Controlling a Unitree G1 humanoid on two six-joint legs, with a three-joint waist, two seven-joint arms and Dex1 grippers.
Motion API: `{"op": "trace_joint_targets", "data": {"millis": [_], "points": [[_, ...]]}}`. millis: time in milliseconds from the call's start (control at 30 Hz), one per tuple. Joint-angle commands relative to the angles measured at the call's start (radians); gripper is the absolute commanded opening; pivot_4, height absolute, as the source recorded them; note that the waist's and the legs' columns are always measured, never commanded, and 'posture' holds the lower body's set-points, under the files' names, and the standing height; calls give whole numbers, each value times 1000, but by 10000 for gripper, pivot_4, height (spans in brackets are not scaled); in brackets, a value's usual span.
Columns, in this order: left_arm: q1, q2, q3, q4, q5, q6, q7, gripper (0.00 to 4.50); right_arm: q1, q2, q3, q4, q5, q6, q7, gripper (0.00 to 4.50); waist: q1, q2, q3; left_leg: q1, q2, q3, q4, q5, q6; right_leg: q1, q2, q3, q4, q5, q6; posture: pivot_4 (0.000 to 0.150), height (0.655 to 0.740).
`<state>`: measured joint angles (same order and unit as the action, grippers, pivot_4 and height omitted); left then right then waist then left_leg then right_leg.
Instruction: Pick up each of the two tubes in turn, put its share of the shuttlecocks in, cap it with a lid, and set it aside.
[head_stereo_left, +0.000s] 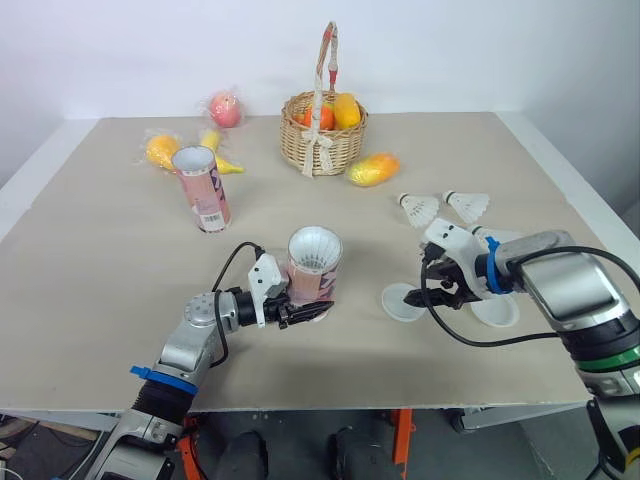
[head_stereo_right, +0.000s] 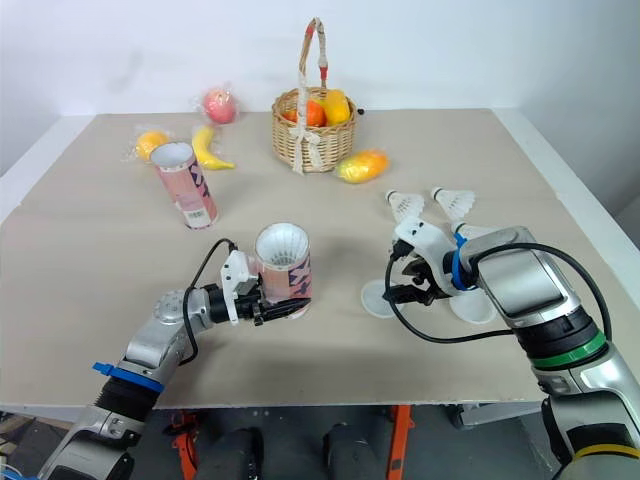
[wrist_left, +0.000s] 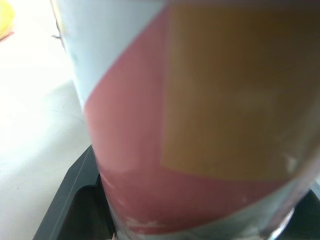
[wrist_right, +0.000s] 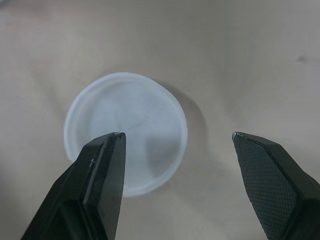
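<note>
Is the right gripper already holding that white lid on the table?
No: the right gripper is open, its fingers spread above the lid, which lies flat on the table.

Left claw (head_stereo_left: 305, 314) clamped tight — right claw (wrist_right: 177, 135) spread wide.

Pink tube (head_stereo_left: 315, 265) upright at front, second tube (head_stereo_left: 203, 188) back-left, three white shuttlecocks (head_stereo_left: 419, 209) (head_stereo_left: 467, 205), two flat lids (head_stereo_left: 405, 302) (head_stereo_left: 497, 312) right

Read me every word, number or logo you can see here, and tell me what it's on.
No text is readable.
White marks on the far tube: too small to read.
Print on the near tube: too blurred to read.
</note>
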<state>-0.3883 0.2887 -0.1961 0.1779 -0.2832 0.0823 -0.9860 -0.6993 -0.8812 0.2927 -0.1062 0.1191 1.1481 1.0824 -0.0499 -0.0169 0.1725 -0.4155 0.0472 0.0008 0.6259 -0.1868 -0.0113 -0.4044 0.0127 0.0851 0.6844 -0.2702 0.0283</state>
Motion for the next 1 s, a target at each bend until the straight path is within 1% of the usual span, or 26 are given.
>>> {"op": "trace_joint_targets", "data": {"millis": [33,200,233,300,333,367,400,433,467,500,633,767,833,900,933,1000], "points": [[41,12,-15,55,27,39,8,29212,-23,-14,2,10,11,-26,-7,36682,0,0,0,0,0,0,0,0,0,0,0,0,0,0,0,1500,7400],[43,12,-12,56,28,37,11,29212,-18,-29,20,1,24,-30,-2,36682,0,0,0,0,0,0,0,0,0,0,0,0,0,0,0,1500,7400],[42,11,-12,57,28,37,12,29212,-18,-31,24,2,26,-32,-1,34393,0,0,0,0,0,0,0,0,0,0,0,0,0,0,0,1500,7400],[40,10,-12,60,28,36,13,29212,-16,-37,33,-9,31,-33,7,28869,0,0,0,0,0,0,0,0,0,0,0,0,0,0,0,1500,7400],[37,9,-12,63,29,35,14,29212,-14,-43,41,-17,30,-40,12,22915,0,0,0,0,0,0,0,0,0,0,0,0,0,0,0,1500,7400],[36,8,-13,65,29,34,14,29212,-13,-46,45,-24,32,-43,15,20575,0,0,0,0,0,0,0,0,0,0,0,0,0,0,0,1500,7400],[34,7,-13,66,29,34,14,29212,-13,-48,49,-31,36,-42,16,15217,0,0,0,0,0,0,0,0,0,0,0,0,0,0,0,1500,7400],[32,6,-13,68,29,34,13,29212,-14,-50,54,-35,39,-45,19,11007,0,0,0,0,0,0,0,0,0,0,0,0,0,0,0,1500,7400],[31,6,-13,70,29,34,13,29212,-16,-50,56,-38,43,-45,20,4392,0,0,0,0,0,0,0,0,0,0,0,0,0,0,0,1500,7400],[29,5,-14,72,29,33,12,29212,-19,-49,59,-39,45,-48,21,1066,0,0,0,0,0,0,0,0,0,0,0,0,0,0,0,1500,7400],[24,3,-13,79,30,30,12,29212,-36,-48,59,-41,51,-53,24,1066,0,0,0,0,0,0,0,0,0,0,0,0,0,0,0,1500,7400],[21,2,-13,84,31,27,12,29212,-87,-63,38,-58,82,-119,86,1066,0,0,0,0,0,0,1,0,0,0,0,0,0,1,1,1500,7400],[19,1,-13,87,30,27,9,29212,-125,-106,16,-101,114,-238,198,1066,2,0,0,0,0,0,1,0,0,0,0,0,0,1,1,1500,7400],[15,2,-14,92,31,27,3,29212,-171,-147,-24,-150,189,-326,335,1066,2,1,0,-1,0,0,1,0,0,0,0,0,0,0,1,1500,7400],[11,3,-15,96,31,26,-1,29212,-193,-168,-49,-172,228,-401,421,1066,3,1,0,-1,0,0,1,0,0,0,0,0,-1,0,1,1500,7400],[0,4,-17,104,32,24,-7,29212,-268,-172,-49,-162,243,-526,511,1066,2,1,0,-1,0,-1,0,0,0,0,0,-1,-1,0,1,1500,7400]]}}
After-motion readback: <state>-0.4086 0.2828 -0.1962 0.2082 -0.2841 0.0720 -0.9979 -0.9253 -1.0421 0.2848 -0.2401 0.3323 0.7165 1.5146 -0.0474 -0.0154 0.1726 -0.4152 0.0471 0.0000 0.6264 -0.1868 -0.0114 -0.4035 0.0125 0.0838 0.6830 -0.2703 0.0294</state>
